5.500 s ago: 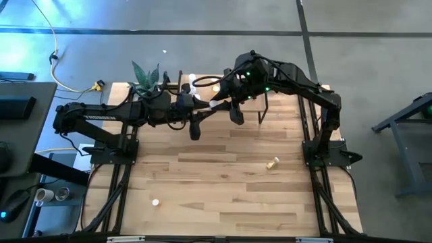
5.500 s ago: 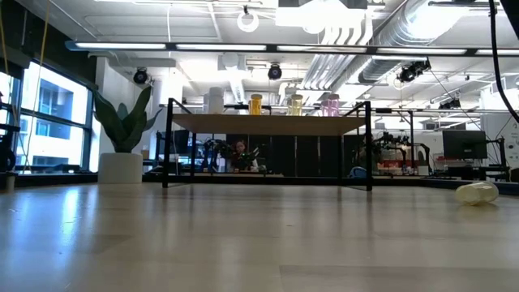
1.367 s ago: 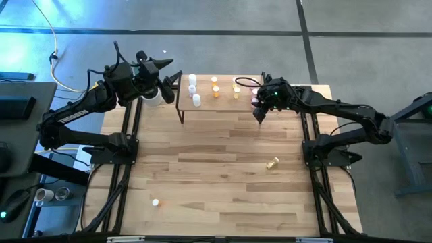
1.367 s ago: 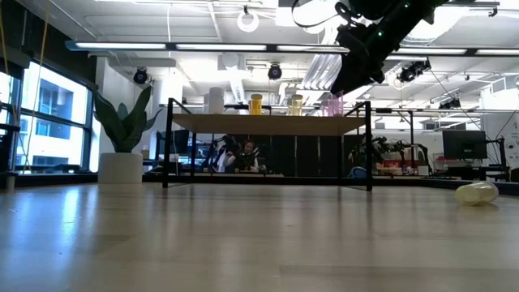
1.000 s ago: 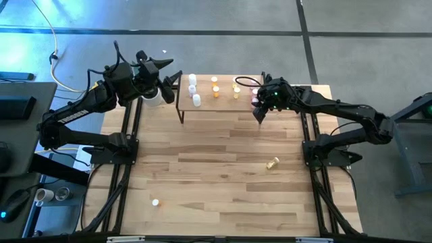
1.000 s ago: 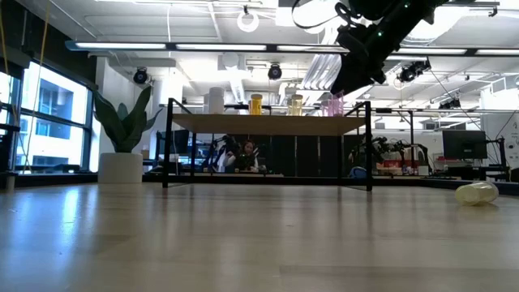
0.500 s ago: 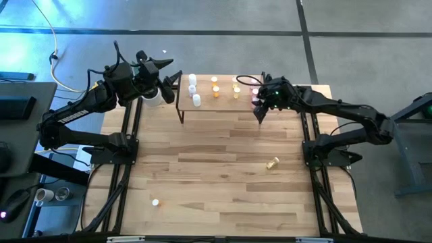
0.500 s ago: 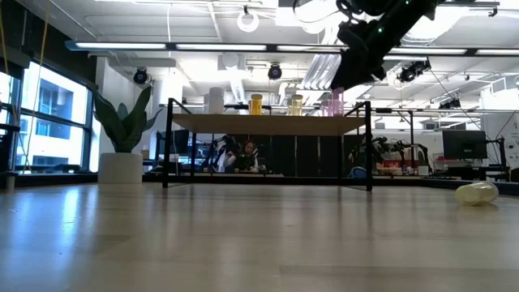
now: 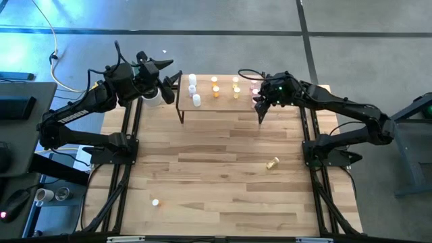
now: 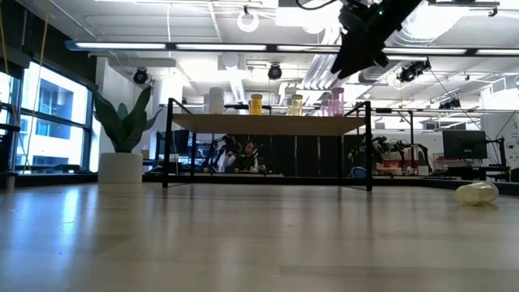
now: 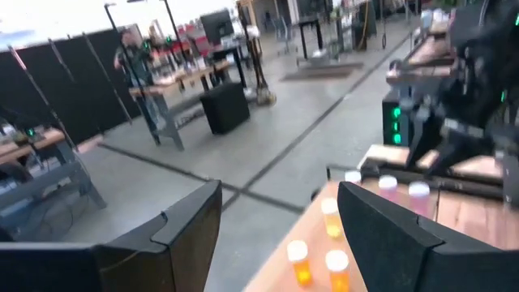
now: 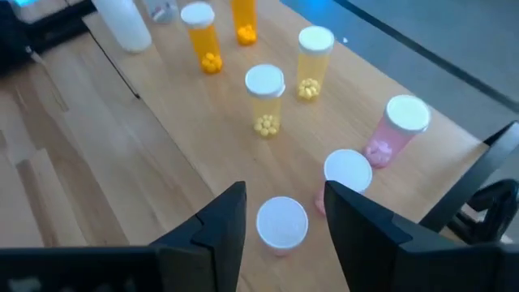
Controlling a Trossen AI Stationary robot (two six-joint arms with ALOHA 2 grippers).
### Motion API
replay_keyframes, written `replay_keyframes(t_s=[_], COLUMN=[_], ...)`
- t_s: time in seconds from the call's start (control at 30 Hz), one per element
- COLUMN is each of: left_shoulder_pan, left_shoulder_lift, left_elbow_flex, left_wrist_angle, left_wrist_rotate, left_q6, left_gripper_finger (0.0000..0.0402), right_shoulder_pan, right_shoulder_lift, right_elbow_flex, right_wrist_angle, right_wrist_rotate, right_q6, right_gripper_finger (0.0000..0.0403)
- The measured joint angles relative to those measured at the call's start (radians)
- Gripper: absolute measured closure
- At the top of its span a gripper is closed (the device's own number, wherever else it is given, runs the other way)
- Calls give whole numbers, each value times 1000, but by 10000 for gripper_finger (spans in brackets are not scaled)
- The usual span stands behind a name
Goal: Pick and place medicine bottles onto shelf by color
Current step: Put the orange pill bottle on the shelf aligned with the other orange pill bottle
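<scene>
**Pink bottle set down, right gripper parted above it**

The shelf (image 9: 223,101) is the landmark. The right gripper (image 12: 280,212) hovers over the shelf's right end with its fingers parted and nothing between them. Directly beneath stands a pink bottle (image 12: 282,225), upright and free, beside two more pink bottles (image 12: 396,128), so the group is sorted by colour. Yellow bottles (image 12: 265,99) occupy mid-shelf, with white bottles (image 9: 194,90) toward the left end. The left gripper (image 11: 280,235) waits off the shelf's left end, jaws wide and empty. One yellow bottle (image 9: 273,163) lies on the table well in front of the shelf, and another bottle (image 9: 155,202) lies farther off, both probably awaiting pickup.
</scene>
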Motion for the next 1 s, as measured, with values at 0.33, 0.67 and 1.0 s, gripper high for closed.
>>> replay_keyframes(t_s=[0.33,0.67,1.0], left_shoulder_pan=[0,0,-3], left_shoulder_lift=[0,0,0], left_elbow_flex=[0,0,0], left_wrist_angle=[-215,-327,-425], left_wrist_rotate=[22,38,177], left_q6=[-24,50,-16], left_gripper_finger=[167,167,167], right_shoulder_pan=[95,264,394], right_shoulder_lift=[0,4,58], right_elbow_flex=[90,93,93], right_wrist_angle=[-106,-261,-467], right_wrist_rotate=[-20,-25,-13], right_q6=[276,723,892], right_gripper_finger=[244,244,244])
